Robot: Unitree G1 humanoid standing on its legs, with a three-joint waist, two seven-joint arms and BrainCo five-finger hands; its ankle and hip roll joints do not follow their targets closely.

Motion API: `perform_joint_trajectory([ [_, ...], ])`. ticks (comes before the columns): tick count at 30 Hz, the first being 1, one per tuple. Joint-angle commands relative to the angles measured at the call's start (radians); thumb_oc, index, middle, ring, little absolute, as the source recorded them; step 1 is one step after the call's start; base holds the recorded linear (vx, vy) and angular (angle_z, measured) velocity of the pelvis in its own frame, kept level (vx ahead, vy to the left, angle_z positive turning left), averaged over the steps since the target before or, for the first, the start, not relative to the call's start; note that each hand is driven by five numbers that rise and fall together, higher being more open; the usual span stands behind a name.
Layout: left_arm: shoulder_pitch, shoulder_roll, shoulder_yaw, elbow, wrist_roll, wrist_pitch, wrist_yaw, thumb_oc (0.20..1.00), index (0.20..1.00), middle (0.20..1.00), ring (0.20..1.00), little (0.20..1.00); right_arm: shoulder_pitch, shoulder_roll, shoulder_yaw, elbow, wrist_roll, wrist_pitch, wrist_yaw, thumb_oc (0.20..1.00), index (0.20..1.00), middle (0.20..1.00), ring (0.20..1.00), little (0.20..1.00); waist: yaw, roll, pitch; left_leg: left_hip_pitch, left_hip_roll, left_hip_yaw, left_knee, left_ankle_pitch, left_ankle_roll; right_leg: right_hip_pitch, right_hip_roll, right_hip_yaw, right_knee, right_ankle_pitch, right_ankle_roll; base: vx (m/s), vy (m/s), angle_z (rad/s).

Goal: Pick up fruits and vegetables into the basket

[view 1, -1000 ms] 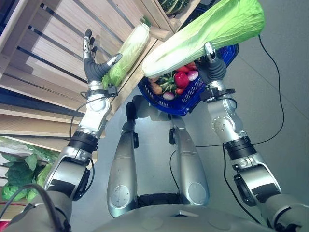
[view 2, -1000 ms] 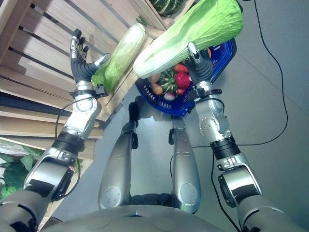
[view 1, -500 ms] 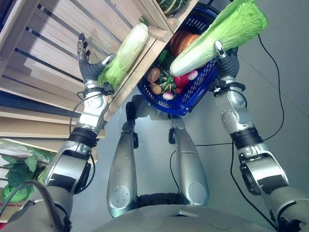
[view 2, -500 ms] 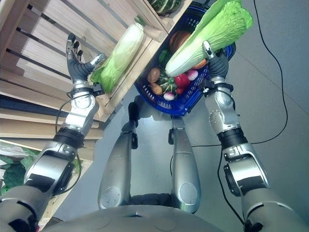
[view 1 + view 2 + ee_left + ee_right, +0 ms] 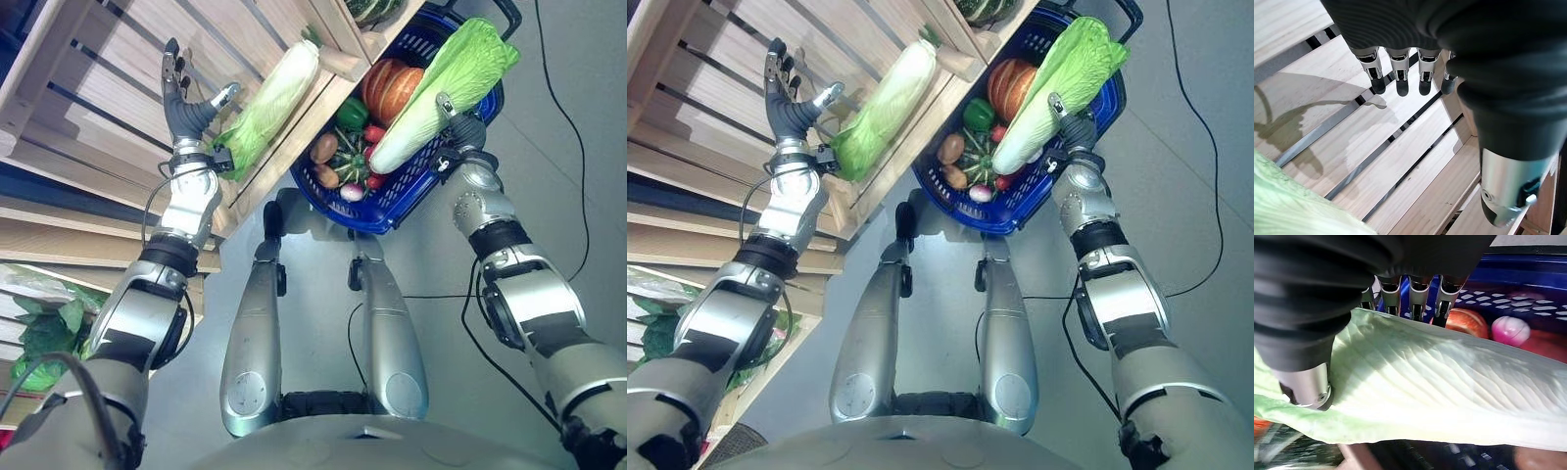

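I've got the right hand (image 5: 460,132) clamped on the napa cabbage (image 5: 446,93), long axis slanting over the blue basket (image 5: 392,211), while the left hand (image 5: 186,108), fingers straight, sits beside cabbage no. 2 (image 5: 269,108) on the crate shelf (image 5: 98,88).

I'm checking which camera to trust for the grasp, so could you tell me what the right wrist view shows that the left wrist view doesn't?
Right wrist view: the right hand curled round a napa cabbage, above the blue basket holding an onion.
Left wrist view: the left hand open, holding nothing, over the wooden crate slats, the second cabbage beside it.
Shared: each shows its own hand and some cabbage.
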Motion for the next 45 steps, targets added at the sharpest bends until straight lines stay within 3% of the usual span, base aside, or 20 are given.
perform_joint_trajectory([
  [1,-0.020,-0.015,0.019,0.004,-0.024,-0.083,-0.009,1.000,1.000,1.000,1.000,1.000,-0.044,-0.074,0.041,0.035,-0.031,0.004,0.005,0.200,0.200,0.200,0.200,0.200,0.007,0.086,-0.019,-0.039,-0.049,0.000,-0.018,0.016,0.008,-0.005,0.023,-0.081,0.165,-0.150,0.031,0.00,0.000,0.00],
  [11,-0.030,-0.047,0.003,0.000,-0.017,-0.108,-0.006,1.000,1.000,1.000,1.000,1.000,-0.093,-0.057,0.042,0.192,-0.030,0.117,-0.016,0.200,0.200,0.200,0.200,0.200,0.022,0.116,-0.019,-0.072,-0.058,-0.009,-0.007,0.025,0.011,-0.038,0.023,-0.079,0.181,-0.150,0.028,0.00,0.000,0.03],
  [21,-0.016,-0.061,0.006,-0.020,-0.004,-0.114,0.005,1.000,1.000,1.000,1.000,1.000,-0.099,-0.068,0.021,0.263,0.028,0.168,-0.043,0.200,0.200,0.200,0.200,0.200,0.030,0.128,-0.019,-0.079,-0.060,-0.012,-0.004,0.028,0.010,-0.047,0.025,-0.076,0.190,-0.149,0.030,0.00,0.002,0.00],
  [22,-0.014,-0.061,0.007,-0.021,-0.004,-0.116,0.006,1.000,1.000,1.000,1.000,1.000,-0.098,-0.071,0.017,0.269,0.035,0.172,-0.048,0.310,0.310,0.310,0.310,0.310,0.030,0.128,-0.019,-0.079,-0.060,-0.013,-0.004,0.028,0.010,-0.047,0.026,-0.075,0.191,-0.150,0.030,0.00,0.000,0.00],
  [24,-0.014,-0.061,0.007,-0.021,-0.004,-0.116,0.006,1.000,1.000,1.000,1.000,1.000,-0.098,-0.071,0.017,0.269,0.035,0.172,-0.048,0.310,0.310,0.310,0.310,0.310,0.030,0.128,-0.019,-0.079,-0.060,-0.013,-0.004,0.028,0.010,-0.047,0.026,-0.075,0.191,-0.150,0.030,0.00,0.000,0.00],
  [25,-0.009,-0.066,0.005,-0.026,0.001,-0.117,0.011,1.000,1.000,1.000,1.000,1.000,-0.093,-0.073,0.008,0.277,0.056,0.181,-0.053,1.000,1.000,1.000,1.000,1.000,0.029,0.130,-0.019,-0.081,-0.060,-0.015,-0.003,0.027,0.011,-0.050,0.027,-0.072,0.194,-0.151,0.029,0.00,0.000,0.00],
  [36,0.007,-0.065,0.005,-0.032,0.008,-0.129,0.020,1.000,1.000,1.000,1.000,1.000,-0.094,-0.090,-0.005,0.301,0.054,0.190,-0.060,1.000,1.000,1.000,1.000,1.000,0.029,0.128,-0.019,-0.069,-0.061,-0.012,-0.003,0.018,0.014,-0.040,0.030,-0.068,0.191,-0.153,0.031,0.00,0.000,0.00],
  [45,-0.003,-0.055,-0.005,-0.021,0.076,-0.079,0.049,1.000,1.000,1.000,1.000,1.000,-0.095,-0.093,-0.003,0.302,0.047,0.191,-0.067,1.000,1.000,1.000,1.000,1.000,0.028,0.124,-0.019,-0.063,-0.061,-0.012,-0.007,0.020,0.015,-0.032,0.032,-0.069,0.186,-0.153,0.028,0.00,0.000,0.00],
])
